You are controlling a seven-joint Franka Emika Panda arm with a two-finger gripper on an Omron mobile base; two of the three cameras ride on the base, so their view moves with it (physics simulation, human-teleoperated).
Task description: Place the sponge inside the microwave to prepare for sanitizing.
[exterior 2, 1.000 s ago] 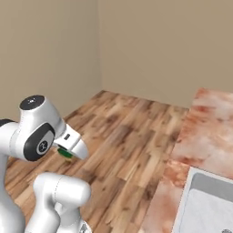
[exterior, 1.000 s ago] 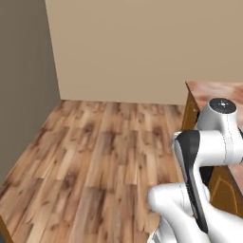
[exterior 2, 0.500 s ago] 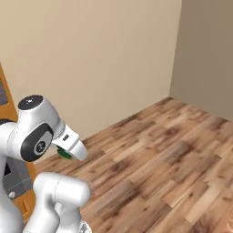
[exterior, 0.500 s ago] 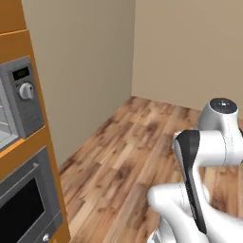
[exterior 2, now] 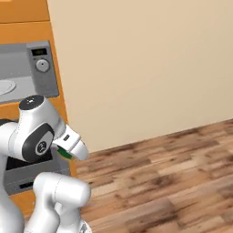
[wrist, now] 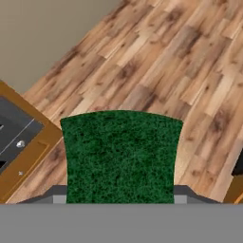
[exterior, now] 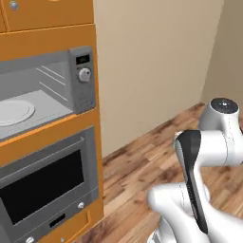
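A: Hand view — sponge (wrist: 121, 156) sits right at the jaws, dark green face toward the camera, broad across the lower middle. Wood floor (wrist: 156, 61) behind it; orange cabinet corner (wrist: 23, 161) at left.

B: Jaws' state?

A: Pinching the sponge. Fingertips themselves hidden behind it. In the right base view a green sliver (exterior 2: 65, 154) shows under the white hand, beside the gripper (exterior 2: 75, 148).

B: Microwave?

A: Left base view: microwave (exterior: 47, 92) set in the orange cabinet, door open, white turntable (exterior: 14, 111) visible inside, dial and display on its side panel. Grey oven (exterior: 45, 190) directly below. Sponge well apart from the cavity, held low by the arm.

B: Change from half a second back?

A: Whole scene has swung — camera moved with the base. Microwave now fuller in frame; sponge held in the jaws as before.
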